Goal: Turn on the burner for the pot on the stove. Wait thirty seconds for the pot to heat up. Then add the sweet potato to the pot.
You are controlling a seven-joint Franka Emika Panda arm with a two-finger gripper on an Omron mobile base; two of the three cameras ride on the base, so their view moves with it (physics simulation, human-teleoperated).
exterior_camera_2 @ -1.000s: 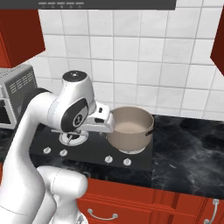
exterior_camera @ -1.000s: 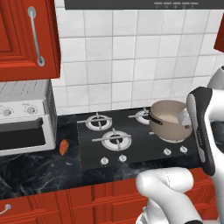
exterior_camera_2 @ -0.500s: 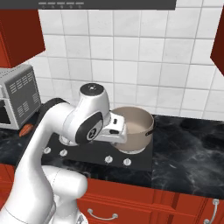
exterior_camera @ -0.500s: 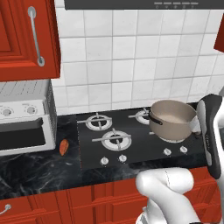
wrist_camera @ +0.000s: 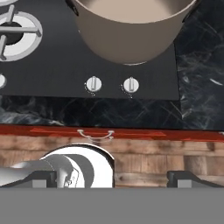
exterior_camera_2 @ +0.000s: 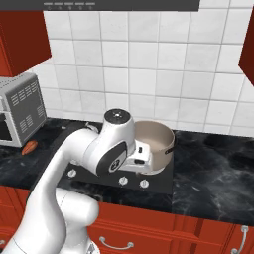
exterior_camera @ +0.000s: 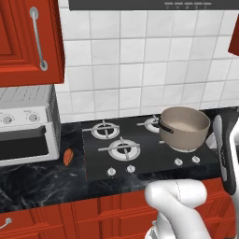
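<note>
**Lining up on the knobs, burner not yet lit**

I judge I'm in the first step: getting the burner on under the pot. The pot sits on the front right burner of the stove, its short dark handle pointing toward the middle of the cooktop, its pale inside empty. I see no flame in any view, so I take the burner as unlit. The sweet potato lies on the dark marble counter just left of the stove, beside the white toaster oven, well apart from the pot.

In the hand view two silver knobs sit side by side on the front edge of the cooktop, right below the pot, with a third at the left edge. One of that pair should govern the pot's burner; I can't tell which from here, though the right-hand knob is my guess. The next move calls for bringing the hand down and forward until the fingers straddle that small knob, closing on it, then twisting.

The arm is folded over the front of the stove, elbow high, forearm crossing in front of the pot in the right base view. The hand looks down at the knob row from above the counter edge and the red drawer front. The gripper stands wide apart with nothing between its tips
</note>
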